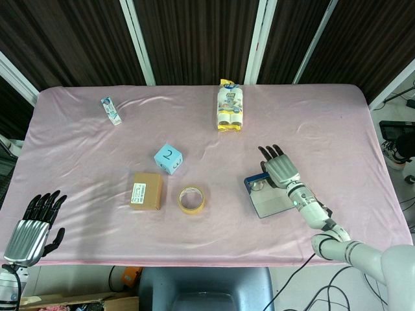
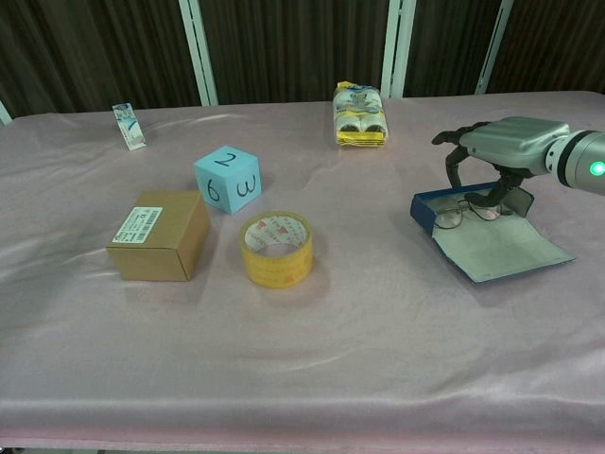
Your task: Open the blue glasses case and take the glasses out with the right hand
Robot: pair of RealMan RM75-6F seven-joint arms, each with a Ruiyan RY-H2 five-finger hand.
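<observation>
The blue glasses case (image 2: pixel 506 251) lies open at the right of the table, its grey lid flat toward the front; the head view shows the case (image 1: pixel 272 202) too. The glasses (image 2: pixel 454 216) lie across its blue tray, also seen as the glasses (image 1: pixel 259 184) from above. My right hand (image 2: pixel 510 144) hovers palm-down over the tray's right end, fingers curled down and pinching the case's back wall. From above, the right hand (image 1: pixel 281 170) covers the tray's far side. My left hand (image 1: pixel 31 228) hangs open off the front left table edge, holding nothing.
A yellow tape roll (image 2: pixel 276 248), a cardboard box (image 2: pixel 159 235) and a blue numbered cube (image 2: pixel 228 179) sit left of the case. A yellow packet (image 2: pixel 359 113) lies at the back centre and a small packet (image 2: pixel 129 126) at the back left.
</observation>
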